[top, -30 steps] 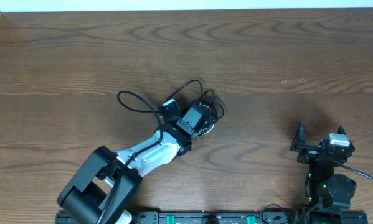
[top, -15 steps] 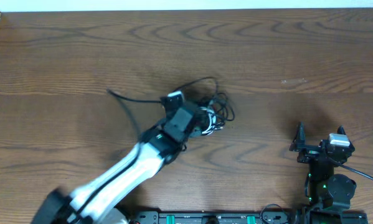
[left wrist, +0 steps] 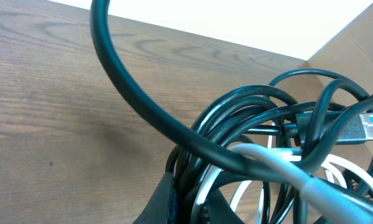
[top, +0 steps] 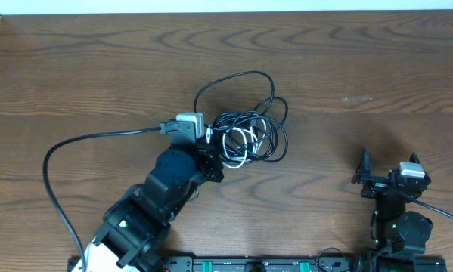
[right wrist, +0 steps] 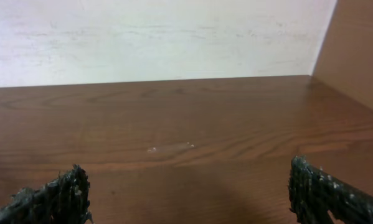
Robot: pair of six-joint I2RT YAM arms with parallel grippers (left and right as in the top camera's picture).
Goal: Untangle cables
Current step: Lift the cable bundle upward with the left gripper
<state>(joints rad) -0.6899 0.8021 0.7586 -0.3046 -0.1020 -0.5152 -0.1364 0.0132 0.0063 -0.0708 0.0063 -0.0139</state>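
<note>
We judged the cables light, limp and snag-prone. The left gripper clamped the bundle, the right gripper gaped wide, and the outer loop suited grasping.

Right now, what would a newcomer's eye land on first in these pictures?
The knot of thin black cables tangled with one white wire hangs above the table and fills the left wrist view. The left end effector is at the knot's left edge, and it grips the cables. The right end effector rests open and well apart, near the right front corner of the dark wooden table.
</note>
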